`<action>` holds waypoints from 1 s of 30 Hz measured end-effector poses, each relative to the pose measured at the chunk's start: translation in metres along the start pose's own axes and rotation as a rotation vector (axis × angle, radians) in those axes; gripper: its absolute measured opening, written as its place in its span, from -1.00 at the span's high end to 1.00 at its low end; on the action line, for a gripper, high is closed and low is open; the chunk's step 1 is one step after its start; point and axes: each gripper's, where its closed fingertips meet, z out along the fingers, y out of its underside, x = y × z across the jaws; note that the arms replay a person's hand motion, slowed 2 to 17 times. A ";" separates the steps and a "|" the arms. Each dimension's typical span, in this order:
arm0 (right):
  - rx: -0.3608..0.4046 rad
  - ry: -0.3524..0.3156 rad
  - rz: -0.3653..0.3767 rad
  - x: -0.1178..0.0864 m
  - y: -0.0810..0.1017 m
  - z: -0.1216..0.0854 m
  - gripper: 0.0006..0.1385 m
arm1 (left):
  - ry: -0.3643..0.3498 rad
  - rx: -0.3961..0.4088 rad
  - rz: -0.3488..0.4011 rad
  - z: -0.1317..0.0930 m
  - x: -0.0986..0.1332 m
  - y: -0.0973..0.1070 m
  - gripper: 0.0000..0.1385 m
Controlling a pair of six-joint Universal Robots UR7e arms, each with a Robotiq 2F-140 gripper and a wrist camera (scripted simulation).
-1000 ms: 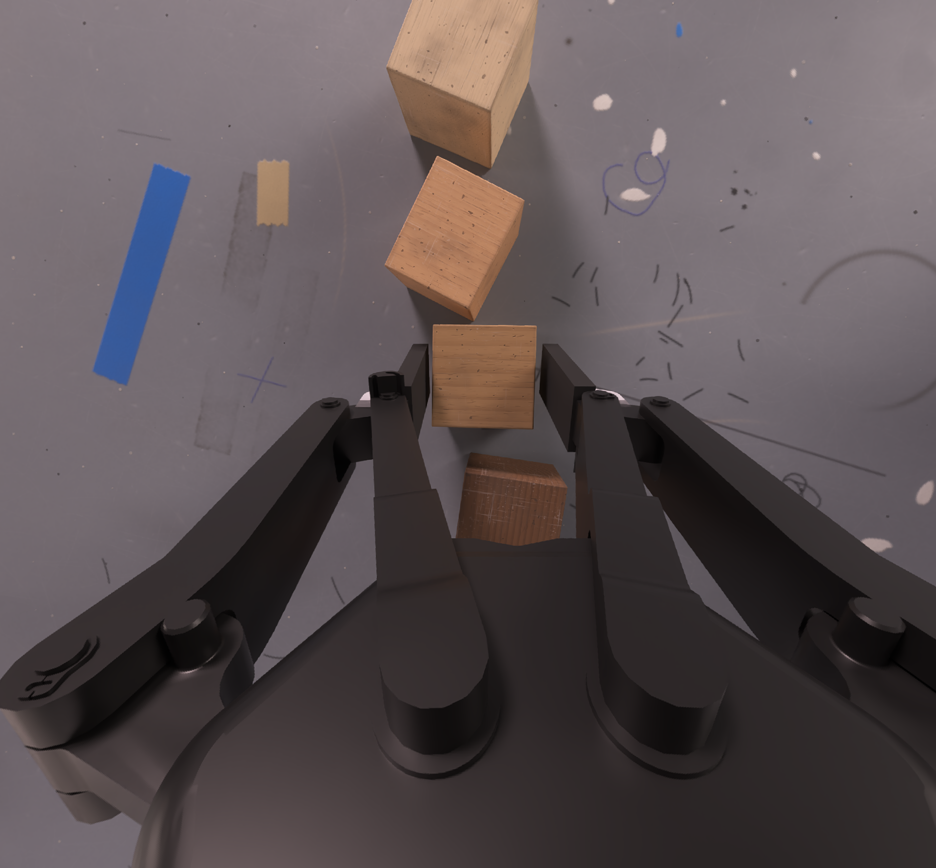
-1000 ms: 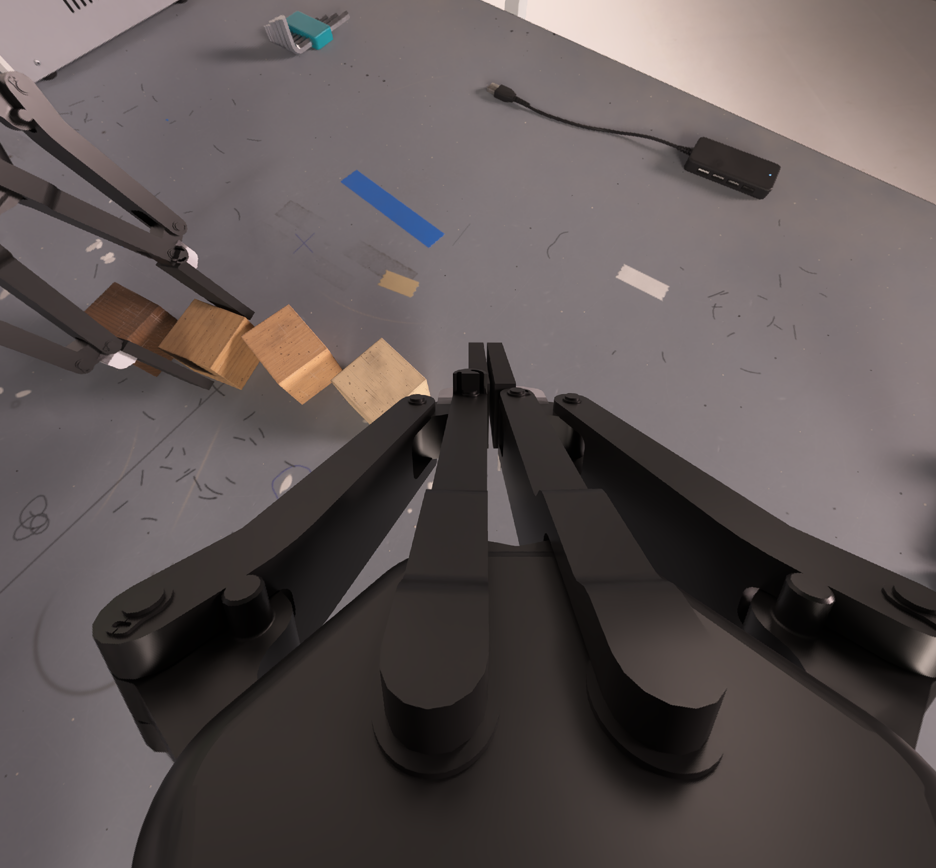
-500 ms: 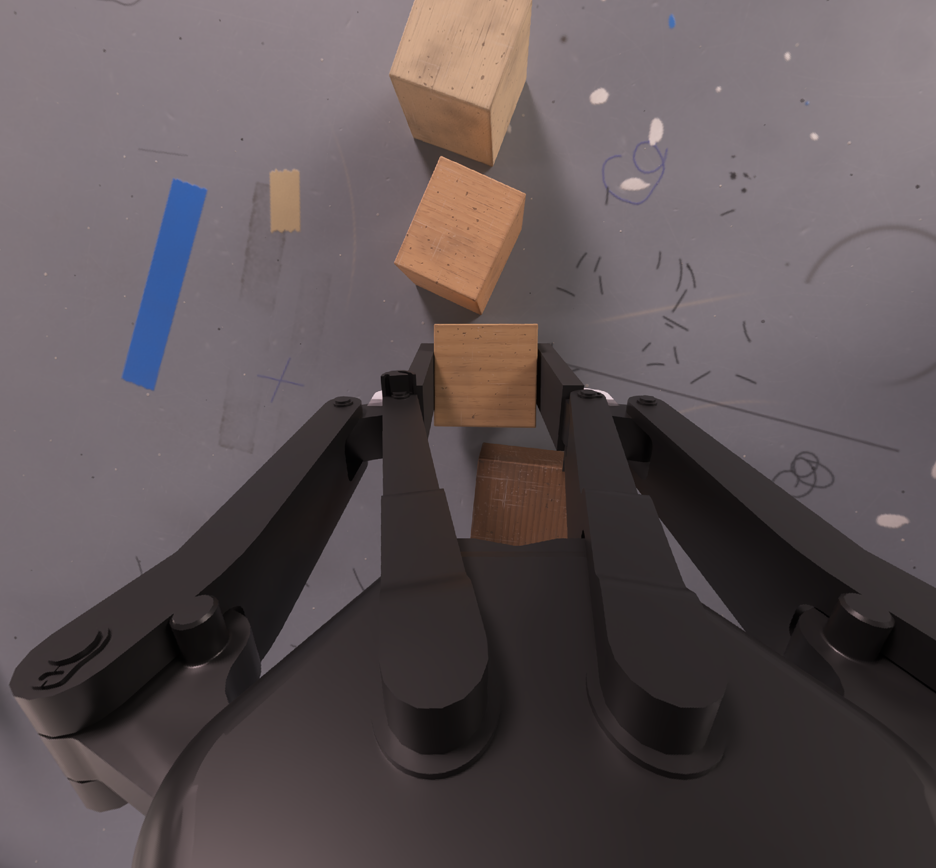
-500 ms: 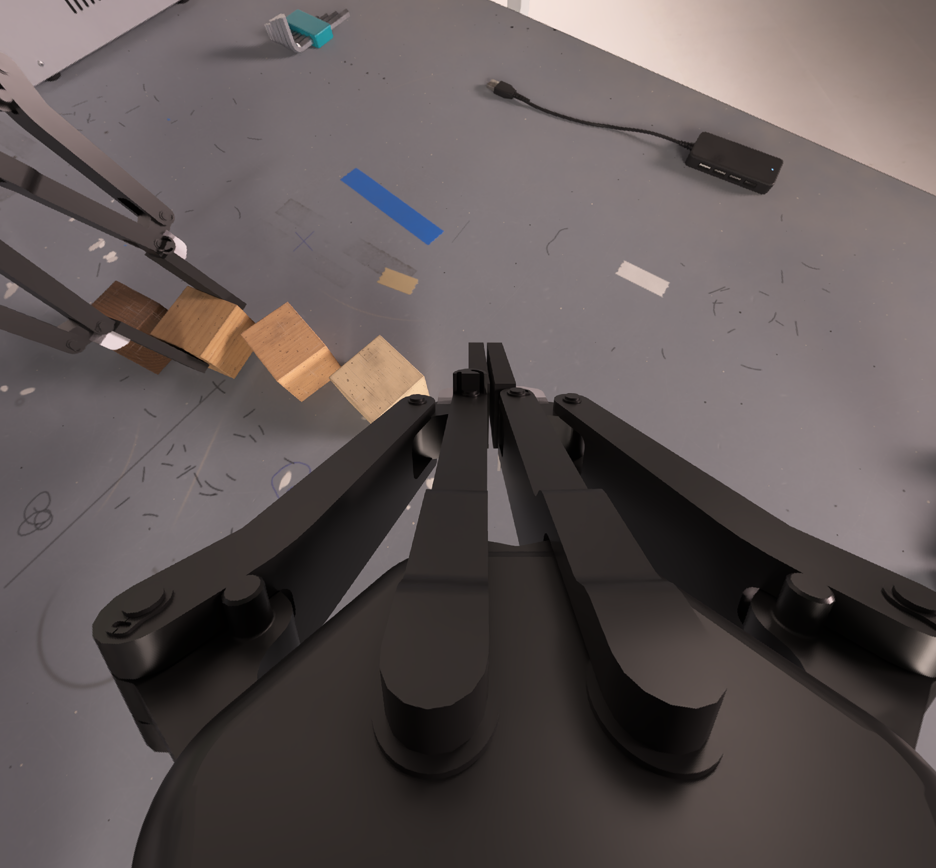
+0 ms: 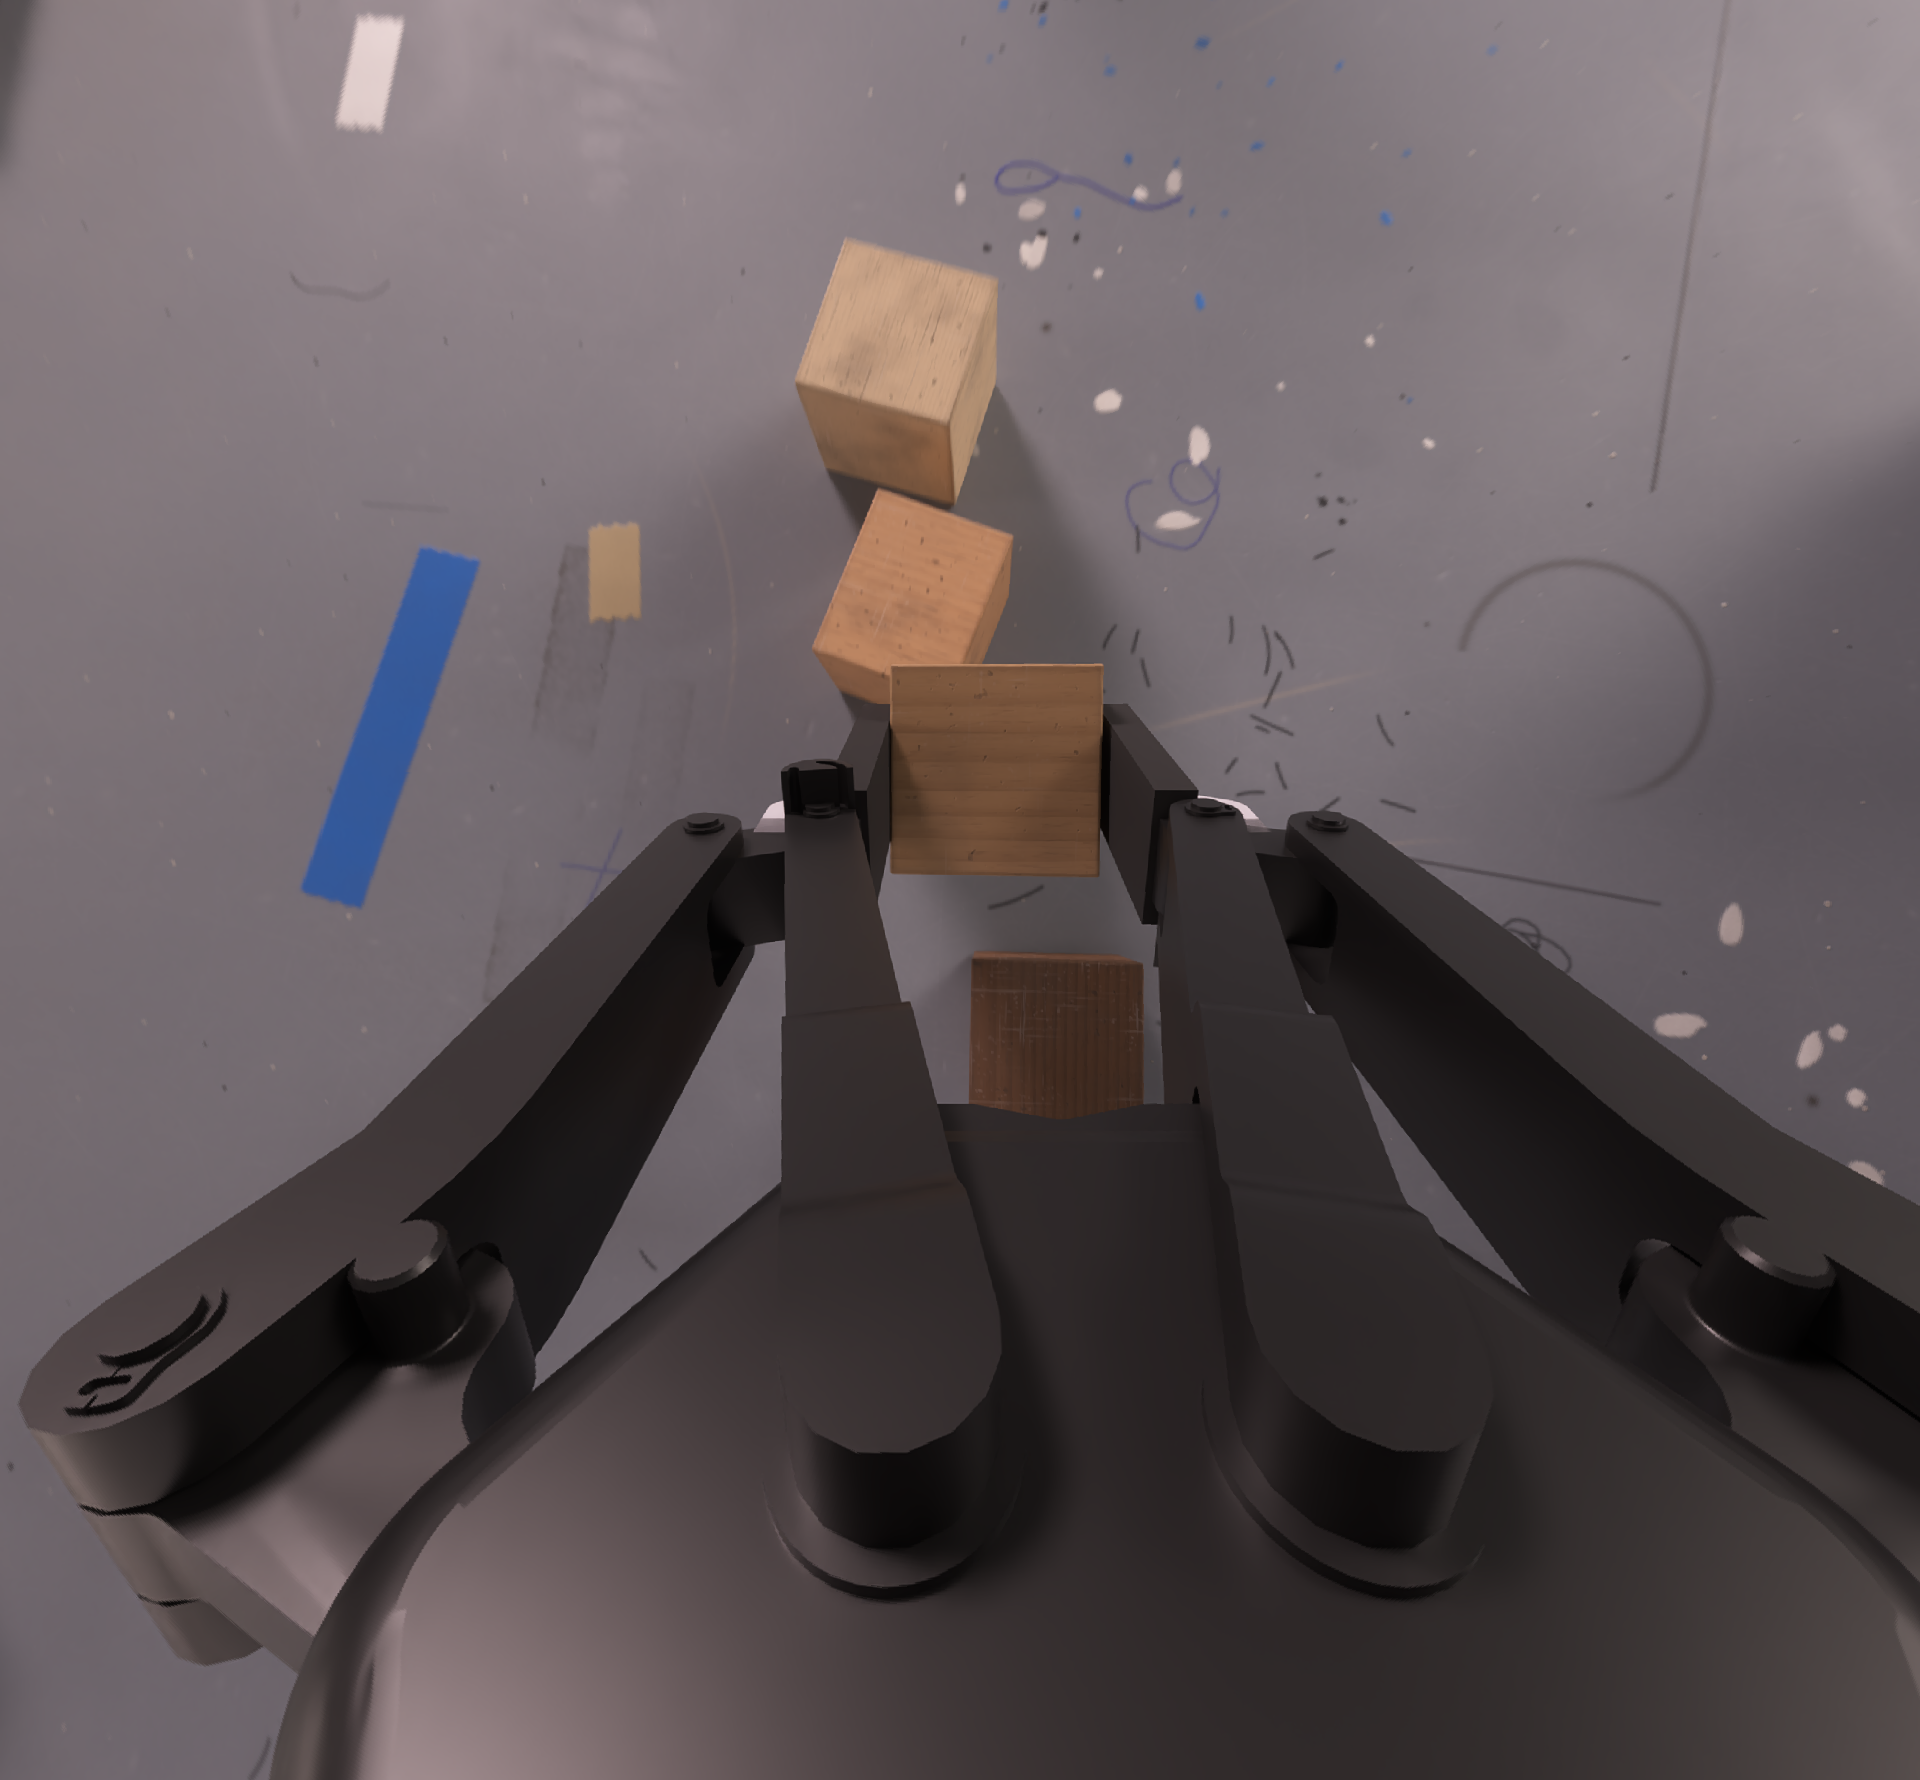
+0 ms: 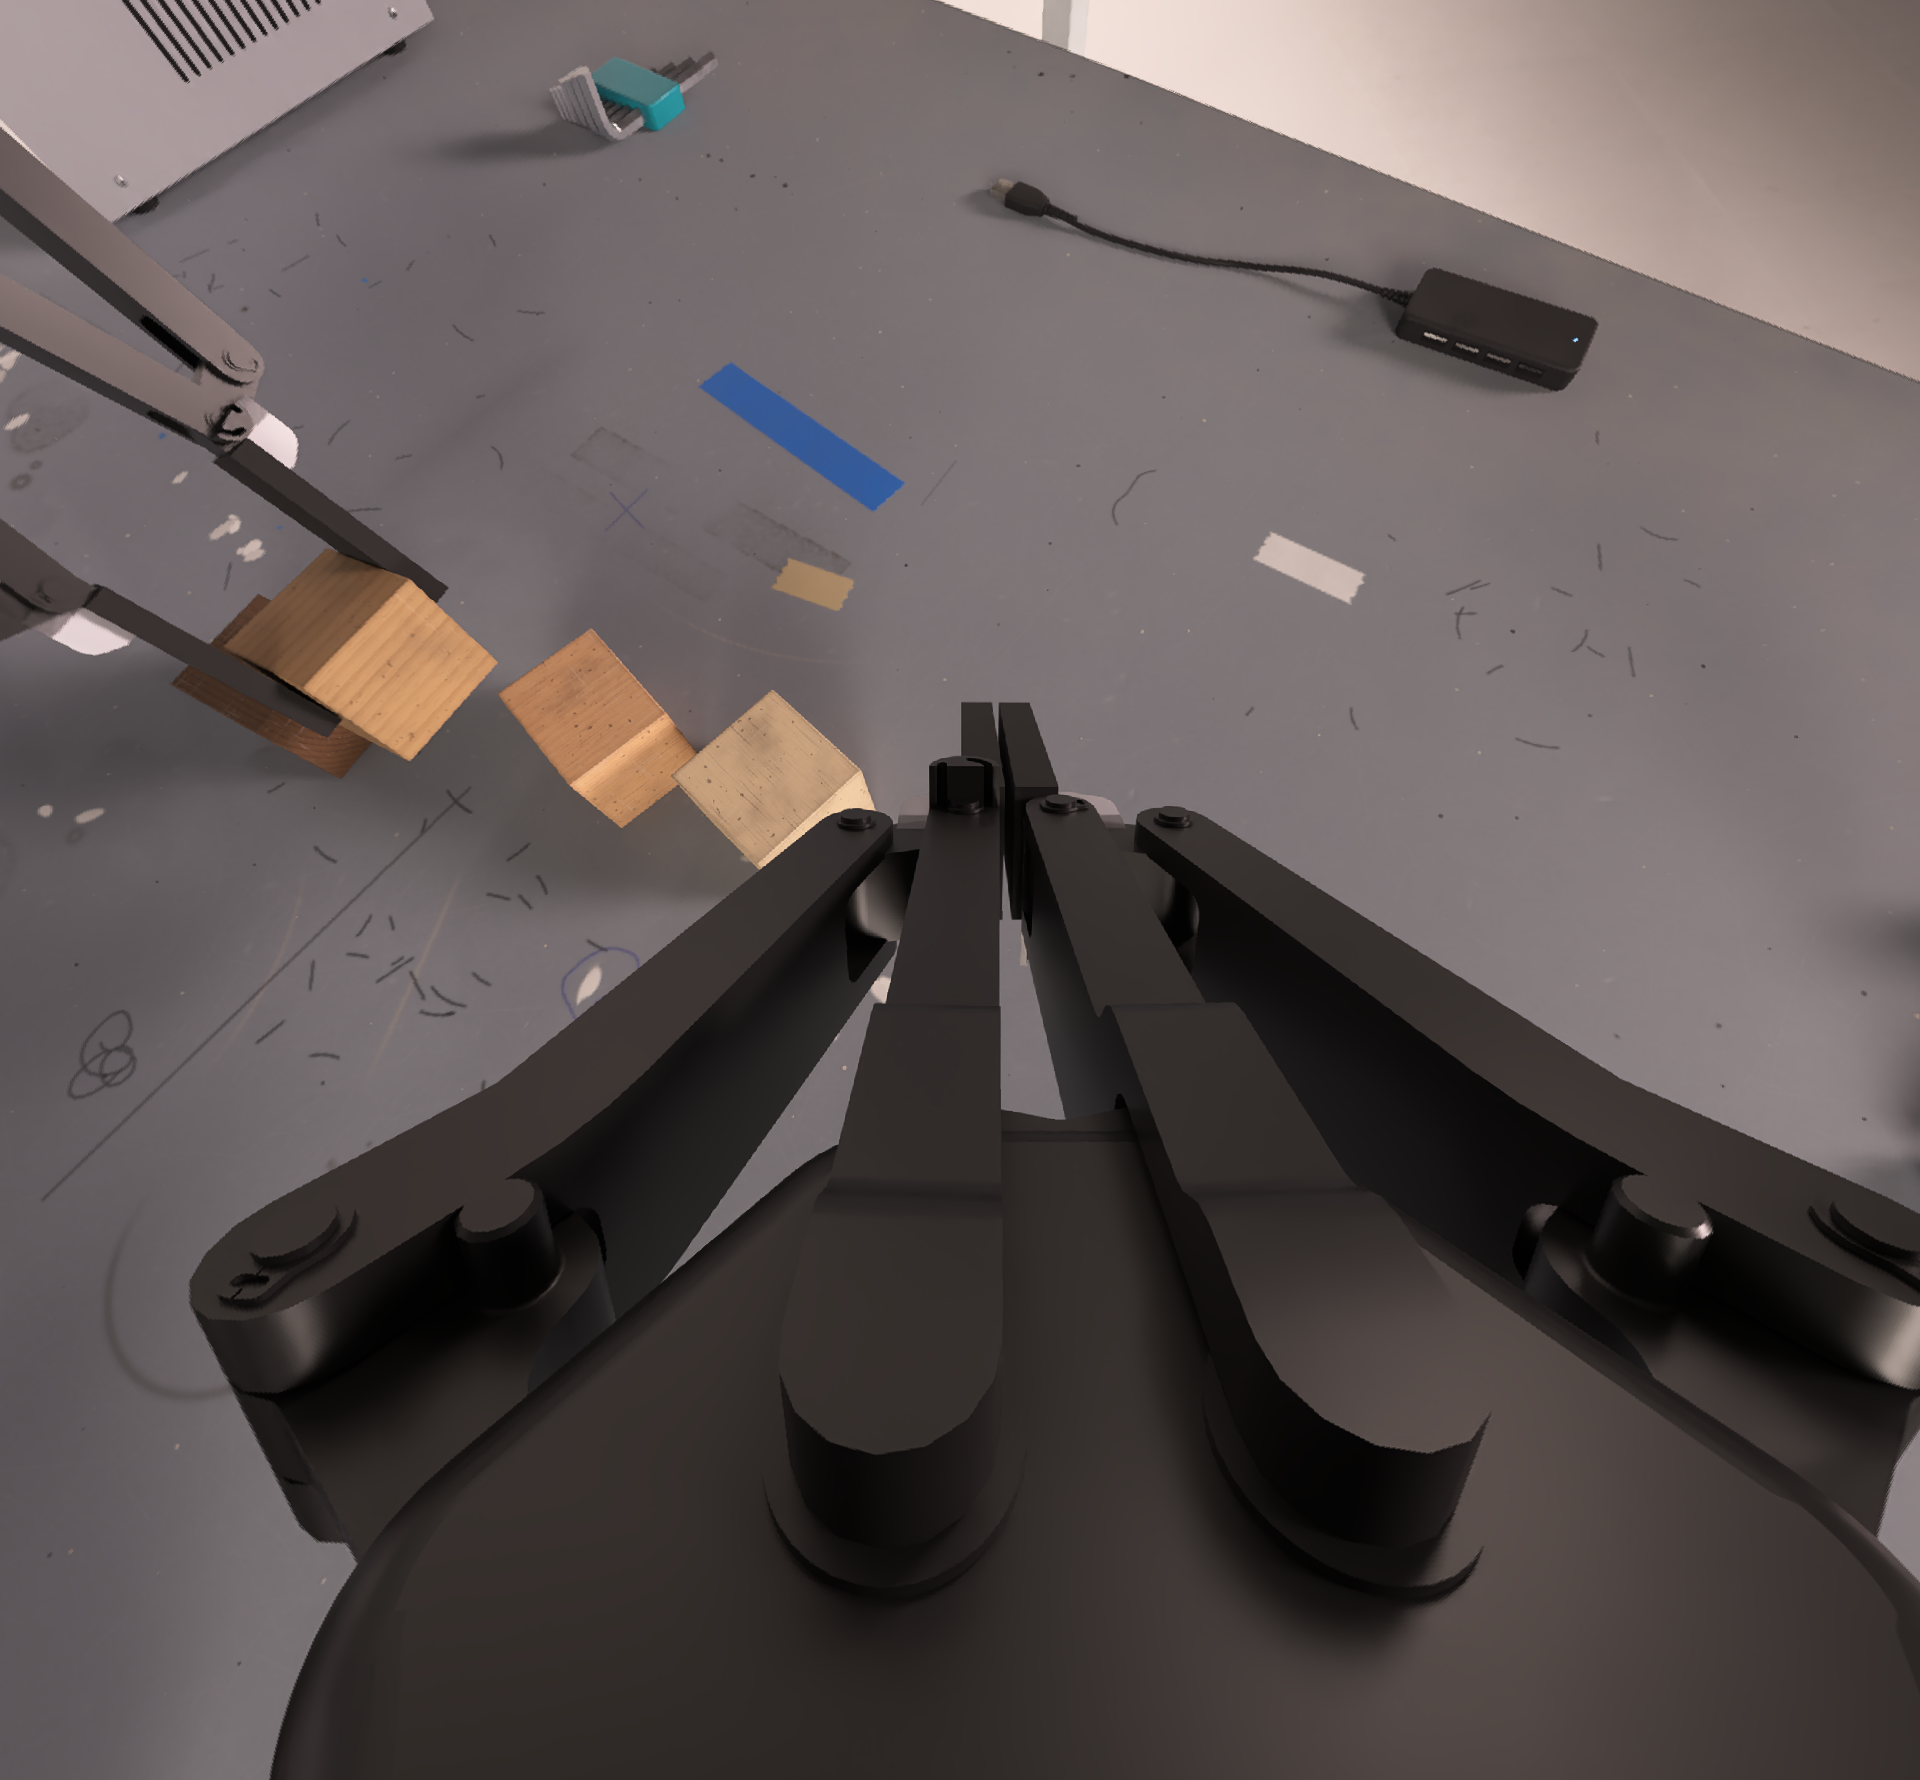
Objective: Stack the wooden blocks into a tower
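My left gripper is shut on a mid-brown wooden block and holds it lifted above the grey table; it also shows in the right wrist view. A dark brown block lies on the table below and behind it, partly hidden in the right wrist view. An orange-brown block and a pale block lie farther on in a row. My right gripper is shut and empty, hovering beside the pale block.
Blue tape, tan tape and white tape are stuck to the table. A black hub with cable, a teal hex-key set and a grey vented box sit near the far edge.
My left gripper closed on the mid-brown block and lifted it off the table, away from the dark brown block. The right gripper has not moved.
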 end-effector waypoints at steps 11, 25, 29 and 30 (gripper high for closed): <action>0.017 -0.017 0.016 0.003 -0.001 -0.002 0.98 | 0.019 0.099 0.170 -0.014 -0.004 -0.038 0.26; 0.004 -0.023 0.011 0.005 0.001 -0.001 0.98 | 0.075 -0.036 0.302 0.005 -0.007 -0.053 0.26; 0.004 -0.028 0.016 0.006 0.002 0.000 0.98 | 0.074 -0.085 0.326 0.012 -0.011 -0.052 0.26; 0.004 -0.030 0.018 0.006 0.002 0.000 0.98 | 0.074 -0.097 0.331 0.013 -0.012 -0.051 0.26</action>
